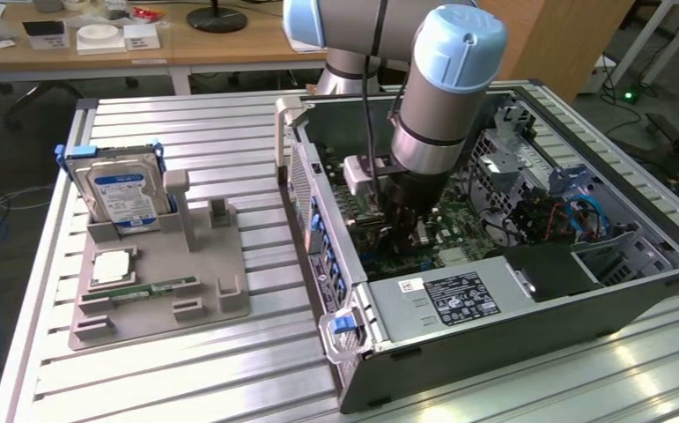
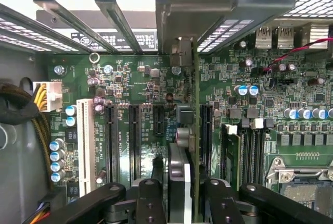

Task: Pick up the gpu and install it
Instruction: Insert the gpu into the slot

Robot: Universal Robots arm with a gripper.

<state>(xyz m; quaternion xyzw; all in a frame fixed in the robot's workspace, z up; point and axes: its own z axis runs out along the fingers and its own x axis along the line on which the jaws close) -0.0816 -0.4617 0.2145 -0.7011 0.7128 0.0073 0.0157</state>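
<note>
Gpu [image 2: 179, 182], edge-on between claw [image 2: 179, 203] fingers, standing in motherboard [image 2: 145, 94] slot; whether clamped or freed, cannot tell. Seating well likely needs straight, even downward pressure, bracket aligned with rear opening.

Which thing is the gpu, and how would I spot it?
Find the open computer case on the metal table, then the green motherboard inside it. The gpu stands on edge on that board between the gripper fingers, its grey metal bracket reaching the case's back wall. The black slots beside it are bare; it alone is a dark upright card.
</note>
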